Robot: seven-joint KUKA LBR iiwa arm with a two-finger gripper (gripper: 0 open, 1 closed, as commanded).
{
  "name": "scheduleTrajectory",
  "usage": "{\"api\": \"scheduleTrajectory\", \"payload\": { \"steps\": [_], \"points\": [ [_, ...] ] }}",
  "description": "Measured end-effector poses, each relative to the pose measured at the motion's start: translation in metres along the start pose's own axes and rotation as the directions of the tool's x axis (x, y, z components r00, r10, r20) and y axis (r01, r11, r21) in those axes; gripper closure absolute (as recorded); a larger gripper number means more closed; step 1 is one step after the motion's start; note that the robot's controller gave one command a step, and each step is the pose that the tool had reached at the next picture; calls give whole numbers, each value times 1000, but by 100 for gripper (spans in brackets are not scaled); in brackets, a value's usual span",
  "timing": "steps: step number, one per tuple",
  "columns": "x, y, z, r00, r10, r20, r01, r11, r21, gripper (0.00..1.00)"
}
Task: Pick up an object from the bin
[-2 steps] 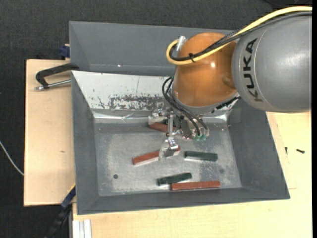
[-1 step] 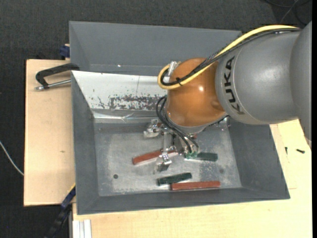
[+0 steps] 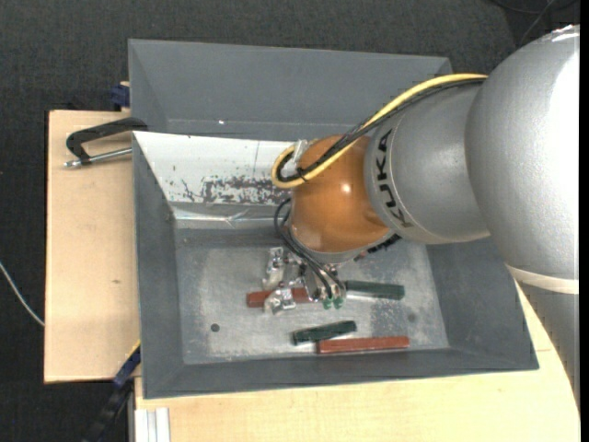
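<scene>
A short red-brown bar (image 3: 258, 297), flat and matte, was seen lying near the middle of the floor of the bin (image 3: 212, 357). Its left end was exposed and its right end was covered by the gripper (image 3: 293, 289), which was lowered directly onto it. Whether the gripper was clenched on the bar or released could not be told; its metal parts were crowded together over the bar. Just right of the gripper a slim dark green stick (image 3: 377, 290) was laid nearly level. Nearer the front wall, a shorter dark green piece (image 3: 322, 333) and a longer red-brown strip (image 3: 368, 343) were found touching, end overlapping end. The grey floor was speckled and scuffed. Above the gripper, the glossy orange cover (image 3: 336, 205) was rounded like a dome.
</scene>
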State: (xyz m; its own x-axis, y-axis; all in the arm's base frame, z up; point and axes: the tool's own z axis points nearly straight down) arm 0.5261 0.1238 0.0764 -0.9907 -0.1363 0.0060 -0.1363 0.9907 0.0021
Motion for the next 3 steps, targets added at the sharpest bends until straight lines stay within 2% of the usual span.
{"api": "scheduleTrajectory", "payload": {
  "steps": [1,2,3],
  "points": [
    [0,0,0,1000,0,0,0,1000,0,100],
    [-1,9,-167,1000,-21,20,21,1000,0,100],
    [0,8,-164,1000,-21,14,21,1000,1,100]
  ]
}}
